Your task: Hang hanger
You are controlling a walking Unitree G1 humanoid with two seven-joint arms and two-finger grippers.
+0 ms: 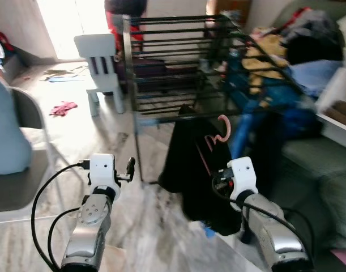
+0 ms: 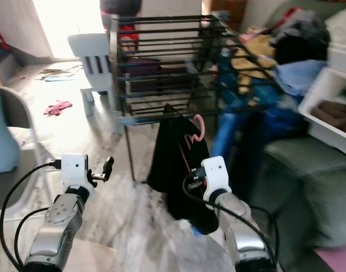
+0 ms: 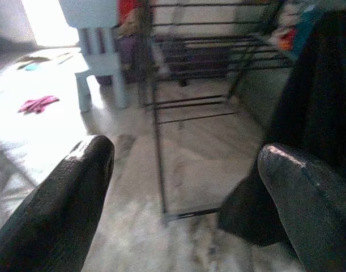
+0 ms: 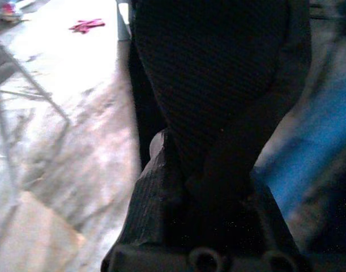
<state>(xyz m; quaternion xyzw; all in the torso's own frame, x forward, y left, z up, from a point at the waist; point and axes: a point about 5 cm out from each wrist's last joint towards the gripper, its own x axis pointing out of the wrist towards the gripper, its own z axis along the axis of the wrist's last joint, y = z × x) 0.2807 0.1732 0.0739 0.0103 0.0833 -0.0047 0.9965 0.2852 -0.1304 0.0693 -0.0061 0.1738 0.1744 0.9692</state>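
the left gripper (image 1: 129, 168) is held low over the pale floor (image 1: 105, 130), and its two fingers (image 3: 76, 187) are spread wide apart with nothing between them. the right gripper (image 1: 218, 180) is raised just beside a black garment (image 1: 187, 164); its fingers (image 4: 212, 102) are pressed together on the dark cloth, so the garment is gripped. the garment is draped on a pink hanger (image 1: 218, 136), whose hook is seen near the front rail of a black rack (image 1: 178, 62); whether the hook is touching the rail cannot be told through the blur. blue clothes (image 1: 257, 107) are hung on the rack's right side. a grey chair (image 1: 25, 113) is placed at the near left. farther back, a white chair (image 1: 102, 62) is set just left of the rack, and a pink rag (image 1: 63, 107) is left on the floor near it. a sofa (image 1: 314, 164) piled with laundry is seen on the right.
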